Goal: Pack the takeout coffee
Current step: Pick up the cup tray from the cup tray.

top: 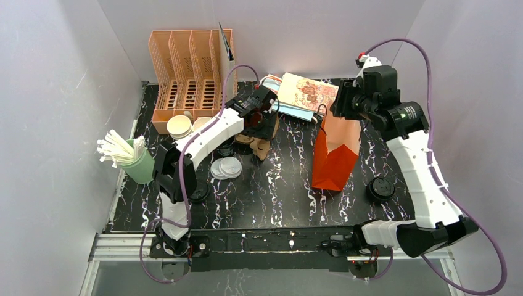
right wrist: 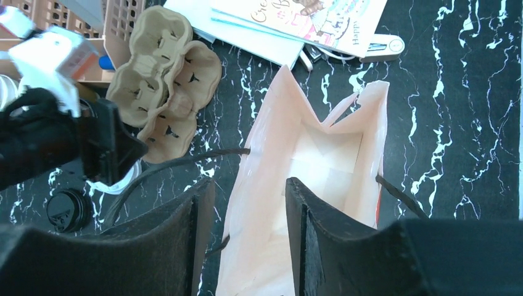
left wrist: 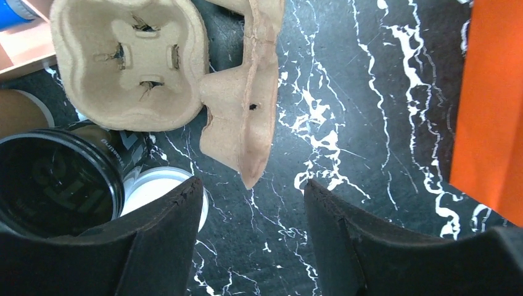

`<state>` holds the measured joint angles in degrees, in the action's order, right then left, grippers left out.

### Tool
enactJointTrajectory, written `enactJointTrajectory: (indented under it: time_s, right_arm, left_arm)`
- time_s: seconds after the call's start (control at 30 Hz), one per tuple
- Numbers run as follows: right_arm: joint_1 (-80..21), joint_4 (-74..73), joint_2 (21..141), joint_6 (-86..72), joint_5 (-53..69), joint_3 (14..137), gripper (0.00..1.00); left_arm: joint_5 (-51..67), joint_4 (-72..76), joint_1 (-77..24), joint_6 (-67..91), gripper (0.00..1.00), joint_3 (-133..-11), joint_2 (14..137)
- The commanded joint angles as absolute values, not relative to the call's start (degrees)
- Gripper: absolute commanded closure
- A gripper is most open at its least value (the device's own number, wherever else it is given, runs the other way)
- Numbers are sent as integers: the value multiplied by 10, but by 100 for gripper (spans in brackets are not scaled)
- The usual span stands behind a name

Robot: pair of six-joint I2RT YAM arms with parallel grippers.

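Where it lies beyond the orange bag (top: pixel 336 154), the card (right wrist: pixel 333 28) reads "Cre".

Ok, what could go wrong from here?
The left gripper hangs open over the corner of the pulp carrier, with the black cup close beside its finger; closing or descending could knock either. The right gripper straddles the thin wall of the orange bag; a tug might crumple or tip it.
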<state>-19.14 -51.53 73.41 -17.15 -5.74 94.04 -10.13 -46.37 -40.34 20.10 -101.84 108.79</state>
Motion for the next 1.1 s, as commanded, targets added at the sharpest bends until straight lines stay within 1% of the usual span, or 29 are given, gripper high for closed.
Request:
enactJointTrajectory:
  time_s: [0.0,0.17,0.27,0.3,0.37,0.43,0.5,0.57,0.6,0.73,0.8,0.87,0.93,1.07]
  right_arm:
    - [-190,-494,705,-167,-66,968,44]
    - [-190,-466,686,-163,-61,962,38]
    - [-189,-459,682,-156,-62,968,36]
    - [-189,-459,682,-155,-64,970,36]
    - [-189,-460,682,-152,-64,974,35]
    - [-189,-458,684,-148,-51,978,34]
    - [-189,-454,687,-139,-11,986,34]
    - [-189,-445,690,-131,37,994,34]
    - [-189,-440,690,-130,58,999,32]
    - [-190,-417,698,-128,107,1017,27]
    - [-189,-407,704,-126,146,1030,26]
    - [-190,-392,708,-123,198,1036,27]
    - [-190,-378,711,-118,241,1028,29]
    - [-195,-347,715,-115,284,993,29]
  left_arm:
    - [-118,-468,-403,188,43,-1030,1110]
    - [-126,-467,-403,180,47,-1049,1152]
    - [-130,-476,-403,179,51,-1064,1171]
    - [-132,-476,-403,179,55,-1065,1172]
    - [-130,-475,-403,178,63,-1066,1176]
    - [-124,-478,-403,176,76,-1070,1178]
    - [-117,-485,-403,175,89,-1081,1179]
    - [-103,-495,-403,172,98,-1101,1179]
    - [-96,-501,-403,173,100,-1110,1177]
    - [-71,-519,-403,182,100,-1137,1164]
    - [-59,-528,-403,189,100,-1146,1154]
    - [-43,-542,-403,198,100,-1159,1144]
    - [-24,-557,-403,207,100,-1176,1131]
    - [32,-611,-388,233,100,-1211,1092]
